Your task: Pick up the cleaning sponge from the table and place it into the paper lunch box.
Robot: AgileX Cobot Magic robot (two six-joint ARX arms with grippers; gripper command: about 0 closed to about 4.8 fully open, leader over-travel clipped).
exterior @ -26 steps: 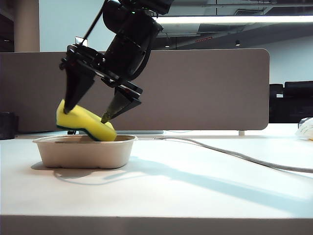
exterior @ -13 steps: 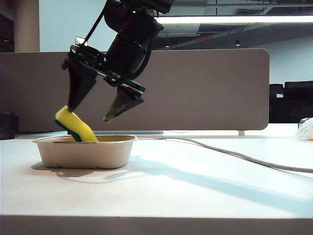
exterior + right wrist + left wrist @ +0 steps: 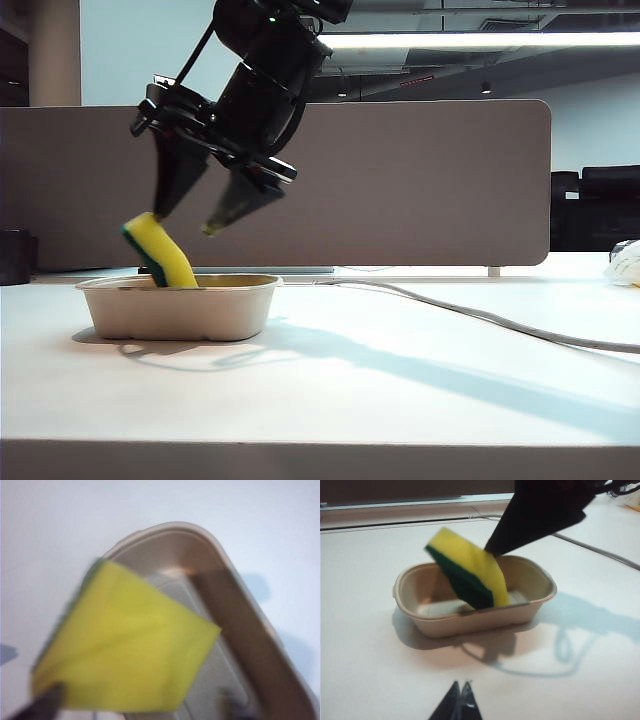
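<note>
The yellow cleaning sponge (image 3: 165, 255) with its dark green layer stands tilted in the paper lunch box (image 3: 180, 310), lower end inside, upper end sticking out over the rim. My right gripper (image 3: 185, 222) hangs just above it, open. One fingertip (image 3: 162, 212) is at the sponge's top corner and the other is free in the air. The left wrist view shows the sponge (image 3: 470, 567) leaning in the box (image 3: 470, 622) on the white table (image 3: 365, 670), with my left gripper (image 3: 460, 700) shut and empty well short of it. In the right wrist view the sponge (image 3: 125, 645) covers much of the box (image 3: 240, 625).
A grey cable (image 3: 480, 315) runs across the table (image 3: 400, 380) to the right of the box. A grey partition (image 3: 420, 180) closes the back. A dark object (image 3: 12, 257) sits at the far left and a white thing (image 3: 625, 262) at the right edge.
The right gripper opened, but one fingertip still touches the sponge, whose lower end dropped into the box so it now stands steeper. The gripper rose a little and the box slid slightly right.
</note>
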